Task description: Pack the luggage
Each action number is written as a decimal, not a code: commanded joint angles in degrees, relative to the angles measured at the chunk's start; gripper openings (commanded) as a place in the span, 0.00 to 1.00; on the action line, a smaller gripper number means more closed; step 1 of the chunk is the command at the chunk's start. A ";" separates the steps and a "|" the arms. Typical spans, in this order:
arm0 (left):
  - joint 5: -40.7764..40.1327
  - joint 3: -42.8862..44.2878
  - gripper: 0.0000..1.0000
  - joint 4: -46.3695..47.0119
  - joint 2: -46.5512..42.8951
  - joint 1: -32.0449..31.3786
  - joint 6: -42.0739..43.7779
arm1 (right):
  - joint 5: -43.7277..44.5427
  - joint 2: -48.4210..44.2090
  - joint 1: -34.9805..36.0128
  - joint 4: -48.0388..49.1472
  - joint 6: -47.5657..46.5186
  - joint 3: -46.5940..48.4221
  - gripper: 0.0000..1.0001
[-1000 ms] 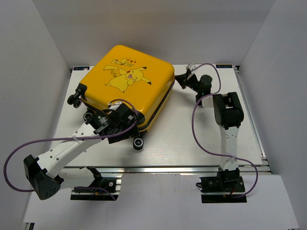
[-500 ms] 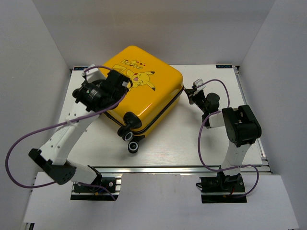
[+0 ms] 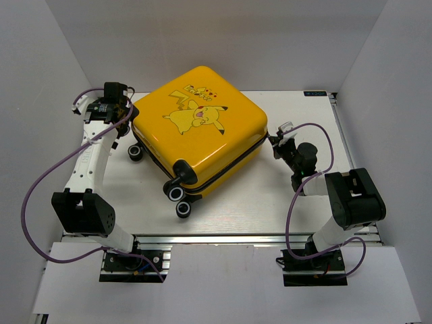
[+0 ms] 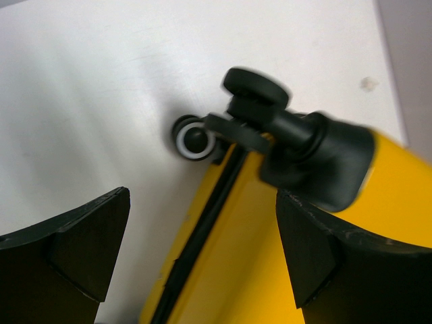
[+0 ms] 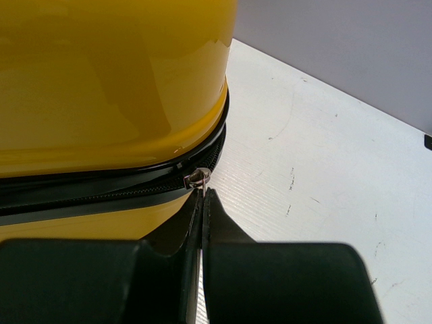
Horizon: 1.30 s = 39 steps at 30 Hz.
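Observation:
The luggage (image 3: 199,131) is a yellow hard-shell suitcase with a Pikachu print. It lies flat and closed in the middle of the table, wheels (image 3: 177,194) toward the front left. My left gripper (image 3: 125,118) is open at its far left corner. In the left wrist view the gripper (image 4: 202,223) straddles the yellow shell (image 4: 256,256) and black zipper trim (image 4: 202,236), just below two wheels (image 4: 194,138). My right gripper (image 3: 274,138) is at the right corner. In the right wrist view it (image 5: 204,196) is shut on the metal zipper pull (image 5: 199,179).
The white table (image 3: 250,202) ends in an aluminium rail along the front. White walls stand close on the left, right and back. Purple cables loop from both arms. The right arm's base and elbow (image 3: 351,196) stand at the front right.
The suitcase has turned and slid toward the right. My left arm swung from its near side round to the far left corner. My right gripper moved nearer and to the right, staying at the suitcase's right corner.

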 commanded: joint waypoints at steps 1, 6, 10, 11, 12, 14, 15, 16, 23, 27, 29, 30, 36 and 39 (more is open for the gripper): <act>5.38 0.24 0.98 9.02 -2.14 1.78 0.44 | 2.63 -4.37 -2.23 5.56 -2.93 1.81 0.00; 10.82 0.86 0.98 13.66 2.87 4.60 -2.11 | 0.69 -5.69 -2.05 4.05 -3.11 1.56 0.00; 15.31 0.50 0.98 16.15 6.47 6.79 -4.92 | 1.39 -6.40 -2.05 3.52 -1.88 0.94 0.00; 15.67 1.03 0.98 16.50 7.18 6.80 -5.71 | 1.22 -6.48 -1.88 2.74 -1.97 0.94 0.00; 15.67 0.77 0.98 17.46 8.23 6.80 -6.76 | 1.13 -6.57 -1.88 2.12 -2.05 1.02 0.00; 15.76 0.68 0.98 19.04 9.55 6.80 -8.00 | 0.34 -6.57 -1.88 1.50 -2.67 1.20 0.00; 15.67 1.03 0.98 19.13 11.12 6.80 -8.53 | 0.34 -6.49 -1.88 1.50 -2.58 1.20 0.00; 15.41 1.56 0.98 19.05 12.09 6.80 -8.88 | 0.16 -6.48 -1.88 1.50 -2.41 1.29 0.00; 19.79 8.50 0.91 19.92 22.55 6.80 -8.71 | -2.30 -6.57 -1.88 0.71 -0.91 1.38 0.00; 21.73 13.23 0.25 20.89 27.65 6.28 -5.90 | -0.37 -6.40 -1.97 2.02 -1.08 1.38 0.00; 21.56 15.70 0.00 20.11 30.73 6.27 -4.07 | 2.78 -5.96 -2.14 2.46 -1.79 2.51 0.00; 21.39 17.80 0.00 20.45 31.52 6.27 -2.83 | 3.93 -5.61 -2.32 2.12 -2.23 3.30 0.00; 23.49 23.26 0.00 27.22 38.03 6.27 10.79 | 9.74 1.85 -4.69 1.50 -4.08 11.37 0.00; 25.16 22.74 0.00 32.57 39.17 6.27 16.68 | 5.02 7.20 -6.36 1.32 -5.21 16.64 0.00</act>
